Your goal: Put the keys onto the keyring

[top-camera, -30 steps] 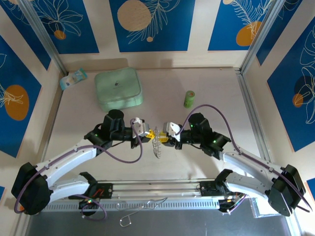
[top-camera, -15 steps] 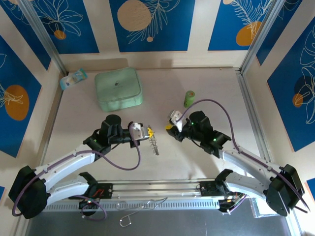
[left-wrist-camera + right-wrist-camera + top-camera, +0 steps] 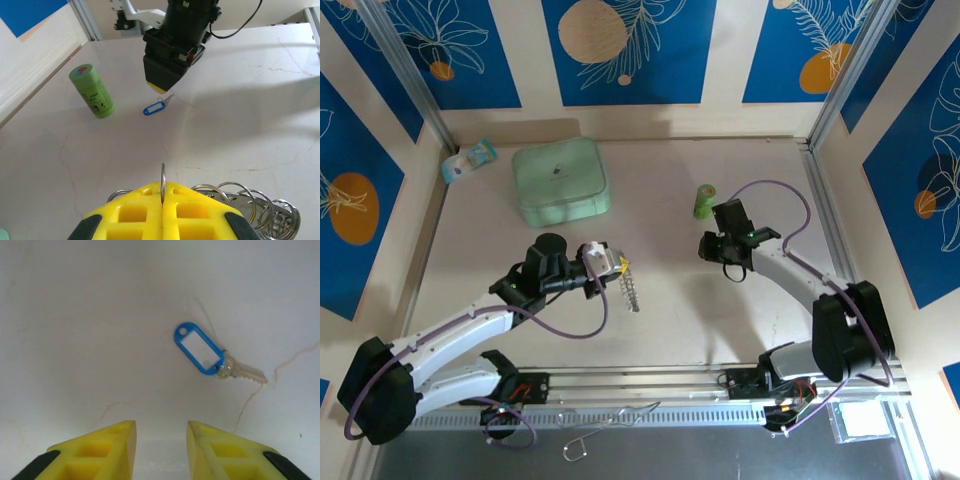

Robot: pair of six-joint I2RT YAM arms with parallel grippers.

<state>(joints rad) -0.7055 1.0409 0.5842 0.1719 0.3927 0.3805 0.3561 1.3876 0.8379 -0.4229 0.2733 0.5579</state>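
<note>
The left gripper (image 3: pixel 162 191) is clamped on a thin wire loop of the coiled, silvery keyring (image 3: pixel 252 202), whose coils lie at its 4 o'clock. The right gripper (image 3: pixel 160 436), its yellow ribbed fingers apart, hovers over the flat blue-tagged key (image 3: pixel 201 351), having swung out from the centre toward 2 o'clock and spread wider

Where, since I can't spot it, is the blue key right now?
In the right wrist view the blue key lies flat on the table just ahead of the open right gripper.
</note>
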